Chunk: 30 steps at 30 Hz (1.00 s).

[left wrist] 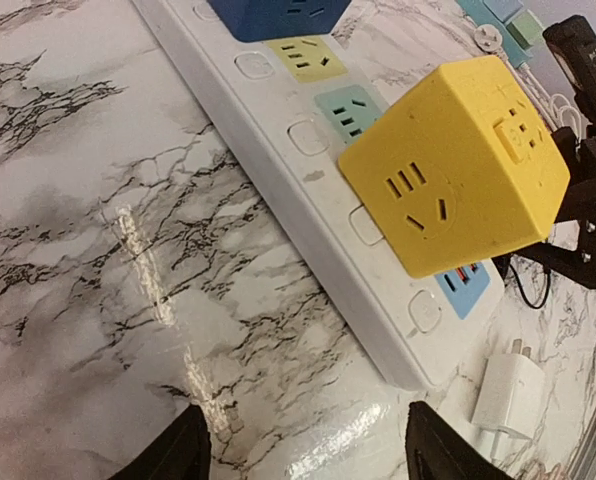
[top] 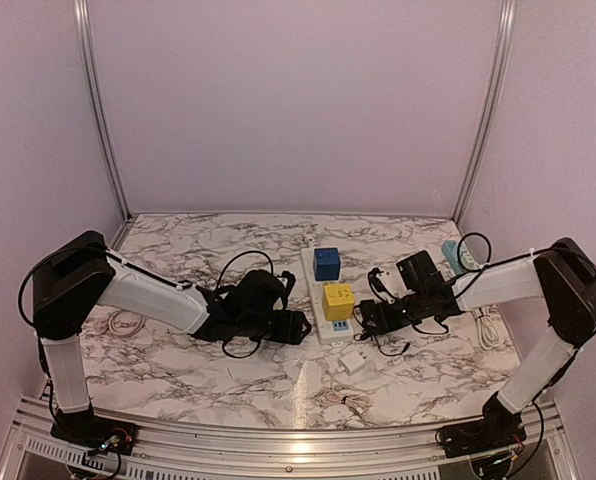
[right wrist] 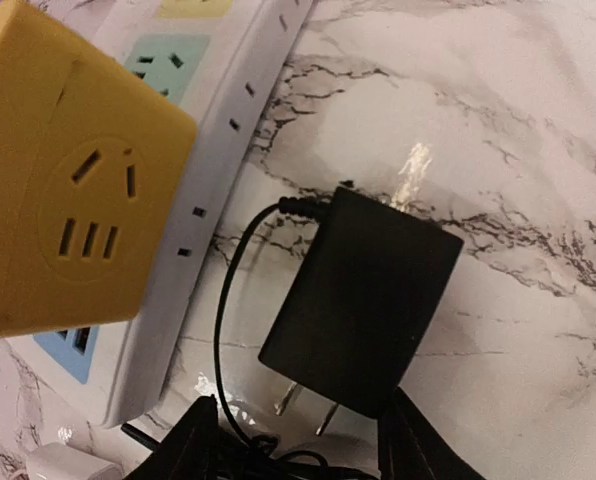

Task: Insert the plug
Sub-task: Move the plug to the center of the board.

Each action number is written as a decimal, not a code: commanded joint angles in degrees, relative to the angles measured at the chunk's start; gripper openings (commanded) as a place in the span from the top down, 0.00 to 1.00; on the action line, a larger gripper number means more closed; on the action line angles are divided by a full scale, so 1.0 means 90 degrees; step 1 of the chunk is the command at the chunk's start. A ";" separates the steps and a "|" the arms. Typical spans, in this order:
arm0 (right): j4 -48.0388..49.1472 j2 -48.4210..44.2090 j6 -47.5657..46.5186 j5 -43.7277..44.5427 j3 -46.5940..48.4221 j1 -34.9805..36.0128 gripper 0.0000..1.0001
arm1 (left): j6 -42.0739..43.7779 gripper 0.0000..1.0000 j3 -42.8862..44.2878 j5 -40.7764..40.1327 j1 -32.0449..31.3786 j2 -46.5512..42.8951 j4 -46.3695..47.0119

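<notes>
table [top: 178,350]: marble and glossy, so the plug may skid if nudged. Pinch it, don't push it.
power strip [top: 308,275]: white, runs front to back between the arms. Loose by the look of it, so brace it before pressing in.
left gripper [left wrist: 313,445]: jaws wide apart, only bare marble between them, just left of the strip's near end. Well placed to pin the strip.
right gripper [right wrist: 298,430]: fingers straddle the prong end of the plug. Can't tell if the pads are biting yet.
yellow cube [left wrist: 458,160]: sits in the strip and overhangs the near socket, so clearance is tight.
plug [right wrist: 363,300]: black adapter, flat on the table just right of the strip. Grip it by the flat sides, mid-body and square.
free socket [left wrist: 468,285]: light blue, half under the cube. The teal socket [left wrist: 353,110] looks easier.
prongs [right wrist: 308,405]: point toward the gripper. Rotate them down and align with the slots before pushing.
</notes>
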 commanded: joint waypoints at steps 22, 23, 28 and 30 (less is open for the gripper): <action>-0.1577 -0.1756 0.1511 0.1358 -0.0250 0.3046 0.44 | 0.0015 0.31 -0.0842 -0.0611 0.0038 -0.1503 0.0164; -0.1726 -0.1818 0.1467 0.1632 -0.0118 0.3089 0.36 | 0.0011 0.31 -0.0863 -0.0645 0.0038 -0.1544 0.0149; -0.2044 -0.2056 0.1147 0.2757 0.0651 0.3101 0.02 | -0.0004 0.29 -0.1049 -0.0776 0.0038 -0.1820 0.0128; -0.1998 -0.1873 0.0969 0.3119 0.0936 0.3097 0.02 | -0.0026 0.29 -0.1155 -0.0844 0.0038 -0.1956 0.0132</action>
